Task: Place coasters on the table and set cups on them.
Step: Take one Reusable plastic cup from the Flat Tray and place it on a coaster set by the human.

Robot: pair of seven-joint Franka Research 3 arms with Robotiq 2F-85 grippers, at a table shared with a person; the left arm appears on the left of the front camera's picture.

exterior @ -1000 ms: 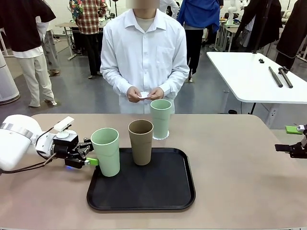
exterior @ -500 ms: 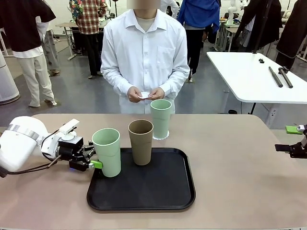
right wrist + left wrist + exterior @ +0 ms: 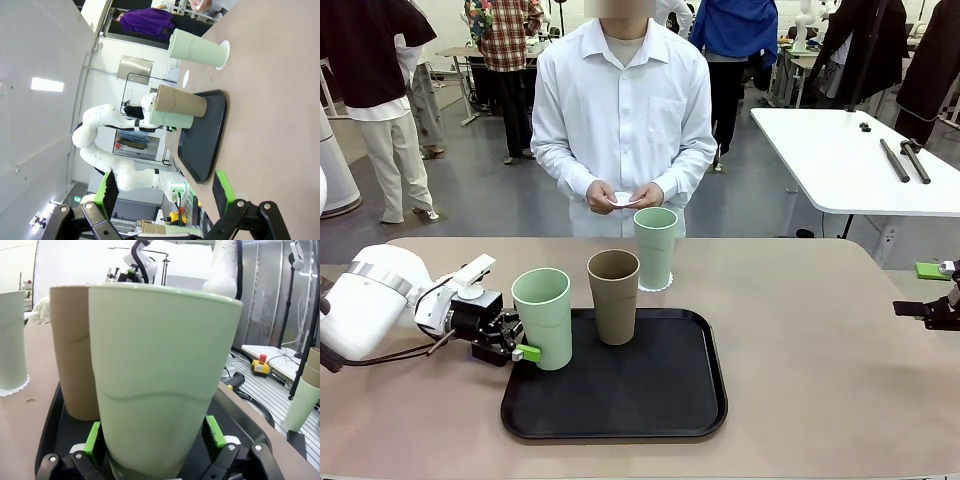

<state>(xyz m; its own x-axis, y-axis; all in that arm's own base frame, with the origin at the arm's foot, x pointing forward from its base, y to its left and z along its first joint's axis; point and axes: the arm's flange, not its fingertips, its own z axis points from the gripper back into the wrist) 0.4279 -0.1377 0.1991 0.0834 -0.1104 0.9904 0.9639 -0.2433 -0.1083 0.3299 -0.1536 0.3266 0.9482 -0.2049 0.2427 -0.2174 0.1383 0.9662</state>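
Cup (image 3: 160, 370) stands upright between left hand (image 3: 154, 435) pads (image 3: 93, 436), maybe touching them

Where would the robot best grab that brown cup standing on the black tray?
Probably around its lower wall, fingers level, coming from the robot's right. The brown cup stands upright, round and handleless, so only the wall offers a hold, and it narrows downward, easing a low grip. A green cup crowds its left on the tray, while its right side is open.
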